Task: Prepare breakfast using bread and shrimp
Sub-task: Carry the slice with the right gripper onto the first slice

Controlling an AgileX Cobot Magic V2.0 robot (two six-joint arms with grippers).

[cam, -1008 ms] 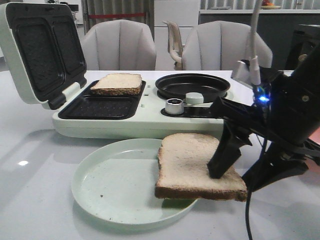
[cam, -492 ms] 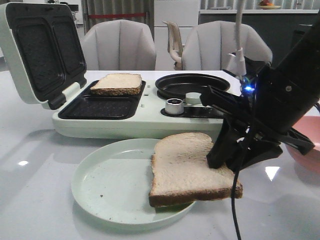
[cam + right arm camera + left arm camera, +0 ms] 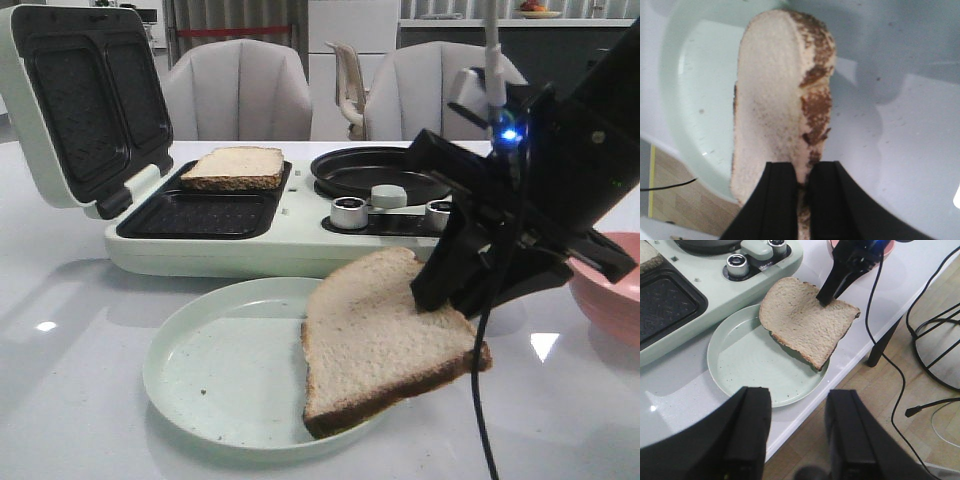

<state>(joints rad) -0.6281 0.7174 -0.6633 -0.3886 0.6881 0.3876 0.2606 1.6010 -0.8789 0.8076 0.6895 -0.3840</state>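
My right gripper (image 3: 437, 297) is shut on the edge of a slice of bread (image 3: 375, 340) and holds it tilted over the right side of a pale green plate (image 3: 215, 370). The slice also shows in the right wrist view (image 3: 772, 115) and the left wrist view (image 3: 802, 317). A second slice (image 3: 235, 167) lies in the far tray of the open sandwich maker (image 3: 200, 240). My left gripper (image 3: 796, 432) is open and empty above the table's front edge. No shrimp is in view.
The sandwich maker's lid (image 3: 75, 100) stands open at the left. A black pan (image 3: 380, 170) sits on its right half behind two knobs. A pink bowl (image 3: 605, 295) is at the right edge. Chairs stand behind the table.
My right gripper has lifted and swung leftward with the bread. The slice now hangs more tilted, its near corner dipping toward the plate.
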